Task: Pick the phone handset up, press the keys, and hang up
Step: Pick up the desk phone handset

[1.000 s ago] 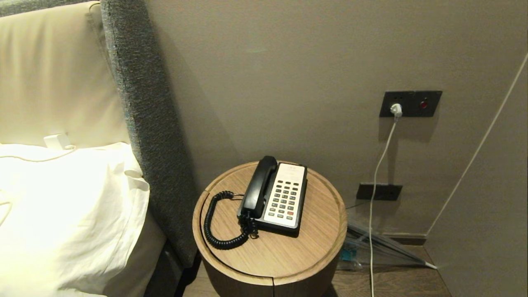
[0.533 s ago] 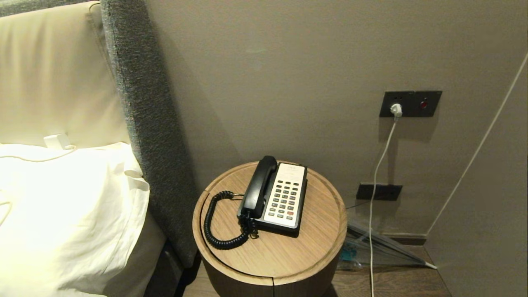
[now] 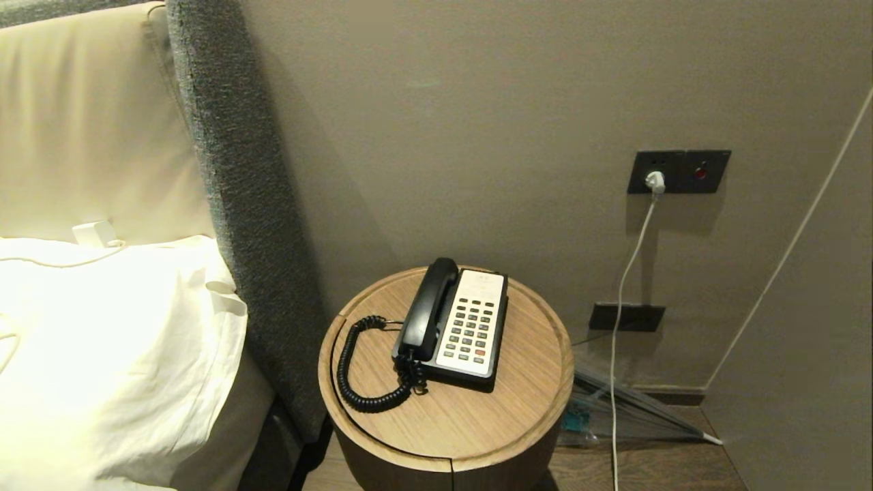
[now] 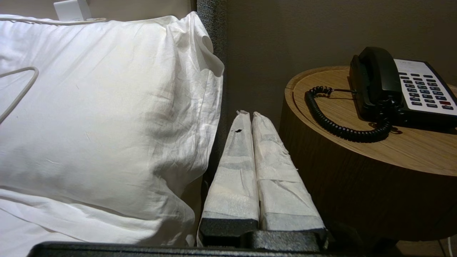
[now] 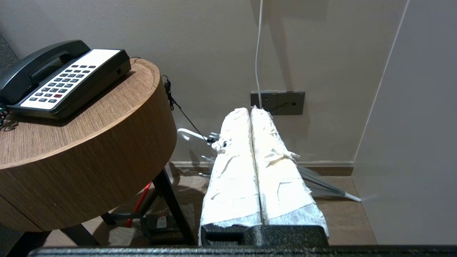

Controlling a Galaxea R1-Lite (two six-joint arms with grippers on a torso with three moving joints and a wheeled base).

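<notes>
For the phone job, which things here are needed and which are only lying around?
Needed:
- handset, on its cradle
- keys
- phone base

Only lying around:
- pillow
- white charger cable
- wall socket
- umbrella

No legible text anywhere. The white faceplate [image 3: 472,320] of the phone carries faint print near its top edge, too small to read. The keys [image 3: 469,332] show no readable markings.
</notes>
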